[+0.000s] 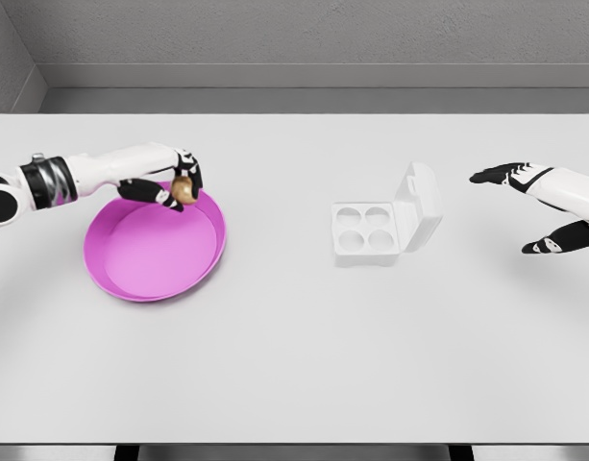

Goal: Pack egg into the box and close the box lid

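Note:
A brown egg (184,190) sits in the curled fingers of my left hand (177,187), just above the far rim of the pink bowl (156,252). The white egg box (366,231) lies right of the table's middle, its four cups empty and its lid (420,206) standing up on the right side. My right hand (525,206) hovers to the right of the box, apart from it, with the fingers spread and nothing in them.
The white table (294,365) spans the view, with a grey wall behind it. The pink bowl holds nothing else that I can see.

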### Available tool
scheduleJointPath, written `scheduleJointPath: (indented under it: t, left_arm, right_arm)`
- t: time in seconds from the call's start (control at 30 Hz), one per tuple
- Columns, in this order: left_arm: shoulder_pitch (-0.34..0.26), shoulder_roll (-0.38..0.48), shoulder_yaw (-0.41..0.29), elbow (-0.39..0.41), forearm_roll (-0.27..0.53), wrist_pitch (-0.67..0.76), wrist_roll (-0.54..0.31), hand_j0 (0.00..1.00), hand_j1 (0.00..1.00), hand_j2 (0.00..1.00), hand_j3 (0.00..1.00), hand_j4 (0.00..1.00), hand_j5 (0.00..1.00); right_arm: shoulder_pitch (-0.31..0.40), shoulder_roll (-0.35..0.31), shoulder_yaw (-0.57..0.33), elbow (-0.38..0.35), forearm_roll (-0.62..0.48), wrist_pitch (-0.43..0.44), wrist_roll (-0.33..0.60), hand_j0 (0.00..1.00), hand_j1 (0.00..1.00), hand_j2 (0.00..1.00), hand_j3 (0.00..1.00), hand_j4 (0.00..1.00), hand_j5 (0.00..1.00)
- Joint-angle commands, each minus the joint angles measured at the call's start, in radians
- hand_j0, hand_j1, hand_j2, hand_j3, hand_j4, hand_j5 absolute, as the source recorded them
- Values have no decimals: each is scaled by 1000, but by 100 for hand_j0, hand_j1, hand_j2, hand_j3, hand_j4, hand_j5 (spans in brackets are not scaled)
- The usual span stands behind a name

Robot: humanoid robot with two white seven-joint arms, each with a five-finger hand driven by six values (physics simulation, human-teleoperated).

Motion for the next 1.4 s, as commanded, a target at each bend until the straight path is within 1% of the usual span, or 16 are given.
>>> scheduleJointPath:
  t: [0.0,0.2,0.37,0.57,0.73,0.8,1.03,1.37]
  left_arm:
    - [0,-25,8,2,8,2,1,33,33,33,33,33,33]
    - [-8,-91,8,17,8,2,1,33,33,33,33,33,33]
    - [-9,-117,23,17,8,2,1,33,33,33,33,33,33]
    - [-9,-154,23,17,8,2,1,33,33,33,33,33,33]
    - [-18,-218,22,32,6,2,1,32,32,32,32,32,32]
    - [-18,-231,22,32,6,2,1,30,30,30,30,30,30]
    - [-20,-252,22,38,5,2,1,30,30,30,30,30,30]
    - [-20,-327,22,40,6,2,1,30,30,30,30,30,30]
  right_arm:
    - [0,-1,0,-2,-7,3,0,100,100,100,100,100,100]
    - [0,-1,0,0,-7,3,0,100,100,100,100,100,100]
    - [0,-1,0,0,-7,3,0,100,100,100,100,100,100]
    - [0,-1,0,0,-7,3,0,100,100,100,100,100,100]
    - [0,0,0,0,-6,3,0,100,100,100,100,100,100]
    - [0,2,0,0,-6,3,0,100,100,100,100,100,100]
    - [0,0,8,-2,-6,3,0,100,100,100,100,100,100]
    - [-6,2,8,0,6,3,0,100,100,100,100,100,100]
